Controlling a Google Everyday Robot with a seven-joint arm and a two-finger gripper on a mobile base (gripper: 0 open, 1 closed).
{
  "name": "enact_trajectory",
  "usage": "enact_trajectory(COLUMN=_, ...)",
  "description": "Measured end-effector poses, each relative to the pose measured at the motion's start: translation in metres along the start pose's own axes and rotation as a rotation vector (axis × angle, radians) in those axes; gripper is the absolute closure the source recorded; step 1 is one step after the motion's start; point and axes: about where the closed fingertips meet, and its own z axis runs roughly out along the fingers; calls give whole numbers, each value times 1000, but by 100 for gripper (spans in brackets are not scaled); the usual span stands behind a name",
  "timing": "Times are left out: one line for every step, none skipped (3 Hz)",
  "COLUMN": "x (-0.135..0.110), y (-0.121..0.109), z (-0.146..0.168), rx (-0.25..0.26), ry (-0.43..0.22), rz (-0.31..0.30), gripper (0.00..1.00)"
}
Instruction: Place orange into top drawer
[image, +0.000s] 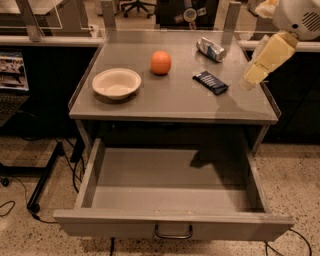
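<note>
The orange (161, 62) sits on the grey tabletop (170, 100), toward the back and near the middle. The top drawer (170, 192) below the tabletop is pulled wide open and holds nothing; its curved handle (173, 233) is at the centre of the front. My gripper (250, 80), cream-coloured, hangs from the arm at the upper right, above the table's right edge. It is well to the right of the orange and holds nothing that I can see.
A cream bowl (116, 83) stands left of the orange. A silver-blue can (210, 49) lies at the back right. A dark flat packet (210, 82) lies between the orange and my gripper. Cables and a stand foot (42, 192) are on the floor at the left.
</note>
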Motion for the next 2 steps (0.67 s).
enact_trajectory(x=-11, y=-9, z=16, rx=-9, ry=-56, rz=4, gripper=0)
enact_trajectory(x=-33, y=-31, z=41, rx=-30, ry=-157, rz=-11, gripper=0)
